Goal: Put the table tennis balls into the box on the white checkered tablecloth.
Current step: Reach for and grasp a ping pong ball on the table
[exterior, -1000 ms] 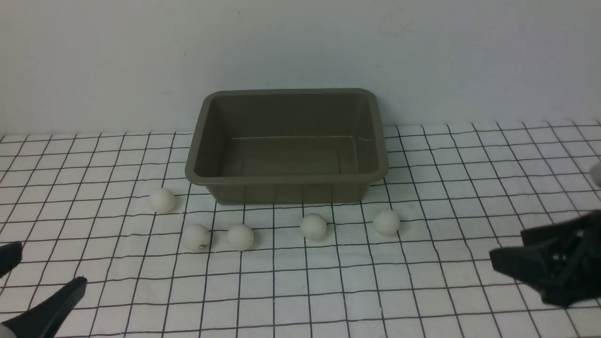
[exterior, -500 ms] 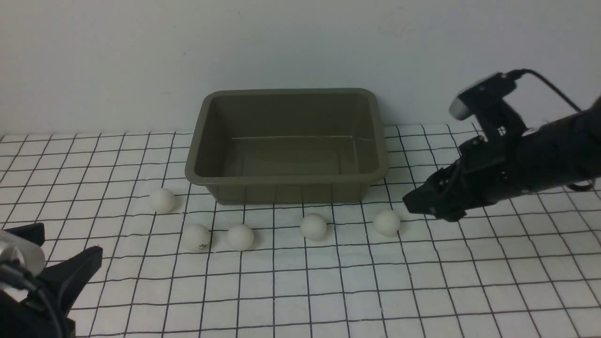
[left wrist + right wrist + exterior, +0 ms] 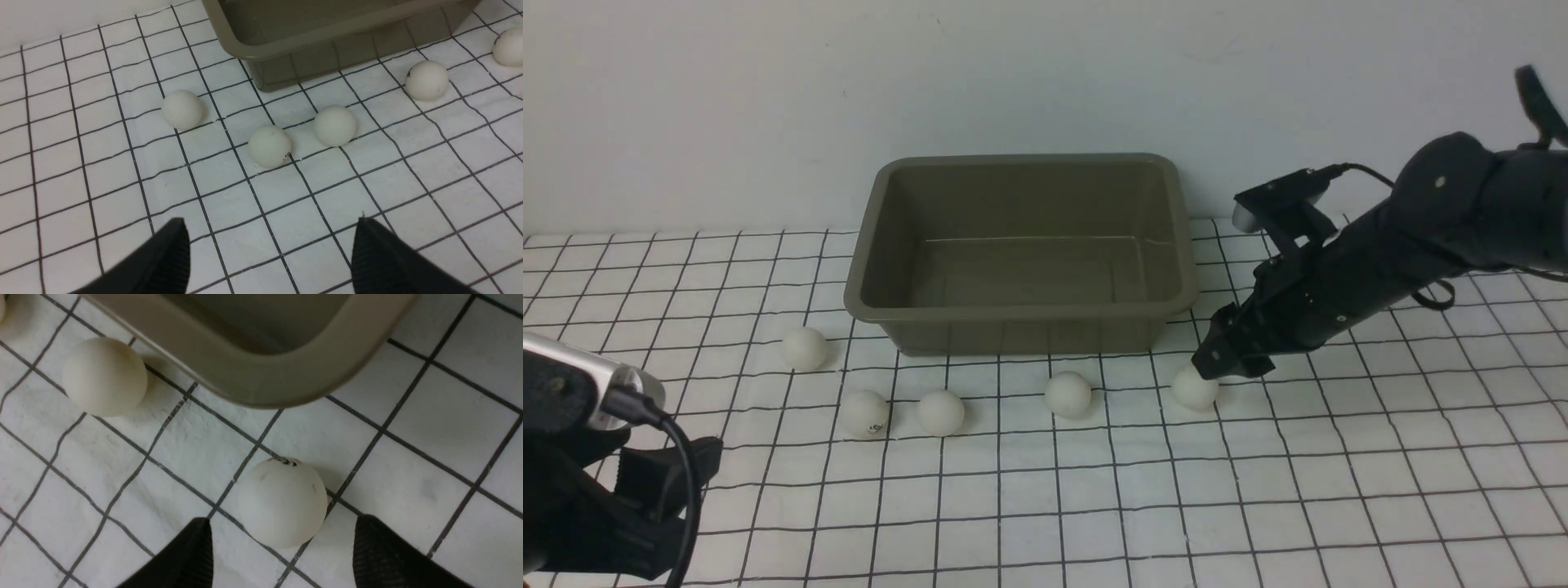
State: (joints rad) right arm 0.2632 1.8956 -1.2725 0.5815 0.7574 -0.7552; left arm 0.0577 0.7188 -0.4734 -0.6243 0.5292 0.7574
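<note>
Five white table tennis balls lie in a loose row on the white checkered tablecloth [image 3: 1339, 490], in front of the empty olive-brown box [image 3: 1013, 313]. My right gripper [image 3: 1213, 365] is open and low over the rightmost ball [image 3: 1194, 389]. In the right wrist view that ball [image 3: 282, 502] sits just ahead of and partly between the open fingertips of the right gripper [image 3: 282, 520], untouched. My left gripper [image 3: 666, 474] is open and empty at the lower left. In the left wrist view it [image 3: 270, 222] points at the marked ball [image 3: 269, 145].
Other balls lie at the left [image 3: 805, 348], left of centre [image 3: 864, 412] [image 3: 940, 411] and centre [image 3: 1067, 394]. The box's near corner [image 3: 261, 384] is close to the right gripper. A plain white wall stands behind the box.
My right arm has swung in from the lower right to just above the rightmost ball. My left arm has come further into view at the lower left. The balls have not moved.
</note>
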